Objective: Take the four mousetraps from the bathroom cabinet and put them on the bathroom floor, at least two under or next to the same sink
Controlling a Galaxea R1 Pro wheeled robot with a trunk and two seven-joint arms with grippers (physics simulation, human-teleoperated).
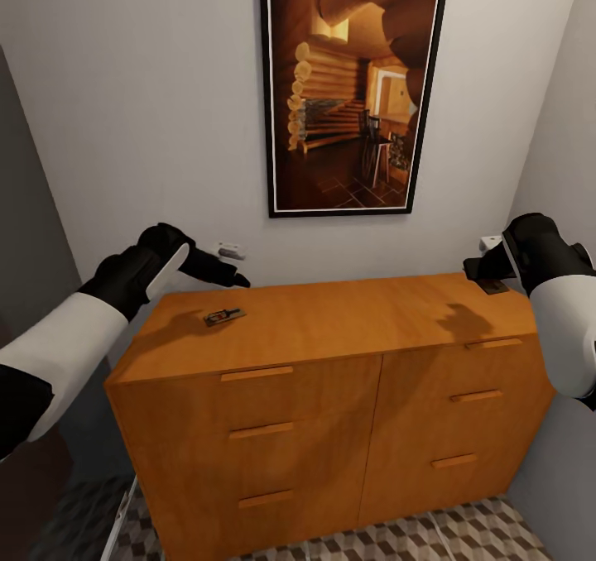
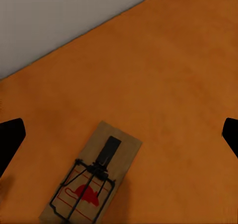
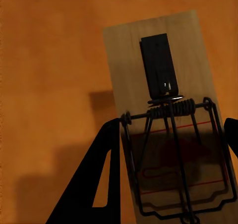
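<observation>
2 claws over the cabinet top, 1 trap in each reach.

The left claw hangs spread wide above a mousetrap lying flat on the orange cabinet; the right claw straddles a second mousetrap, contact unclear. Behind: white wall, framed picture; below, patterned floor tiles.

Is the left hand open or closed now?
Open: its fingers stand wide apart at both sides, with the mousetrap lying flat on the cabinet top between them.
</observation>
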